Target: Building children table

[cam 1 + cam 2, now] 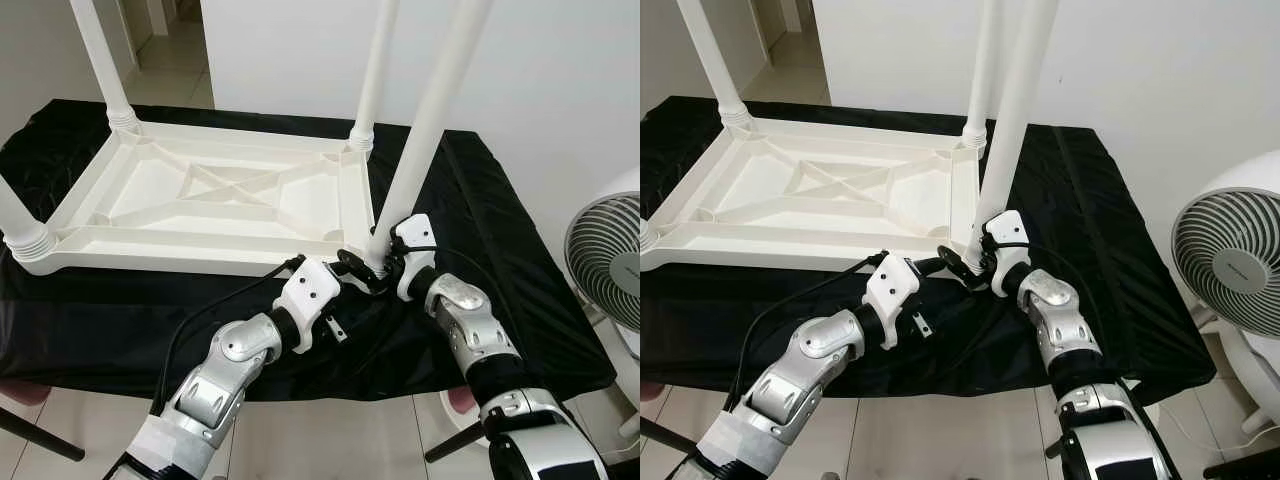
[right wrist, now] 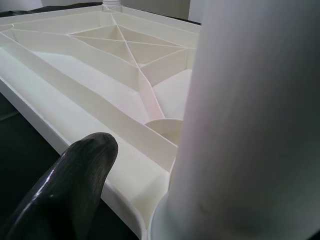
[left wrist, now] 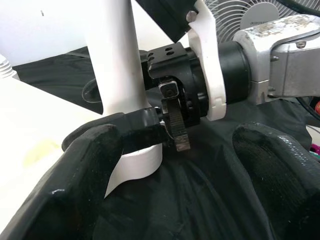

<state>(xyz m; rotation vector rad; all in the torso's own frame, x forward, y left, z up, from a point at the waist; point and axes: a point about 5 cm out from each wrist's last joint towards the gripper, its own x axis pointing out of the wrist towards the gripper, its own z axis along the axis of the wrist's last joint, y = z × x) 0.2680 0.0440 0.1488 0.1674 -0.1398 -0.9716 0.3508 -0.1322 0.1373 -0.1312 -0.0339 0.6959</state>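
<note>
A white plastic table top lies upside down on a black cloth. Legs stand in its far left, far right and near left corners. At the near right corner a fourth leg leans to the right, its foot in the corner socket. My right gripper is open around this leg's base; one of its fingers wraps the leg. My left gripper is open just in front of the base, its fingers wide apart and touching nothing.
A white standing fan is close on the right, beyond the cloth's edge. A white wall runs behind the table, and a doorway opens at the far left. A pink stool sits on the tiled floor under the front edge.
</note>
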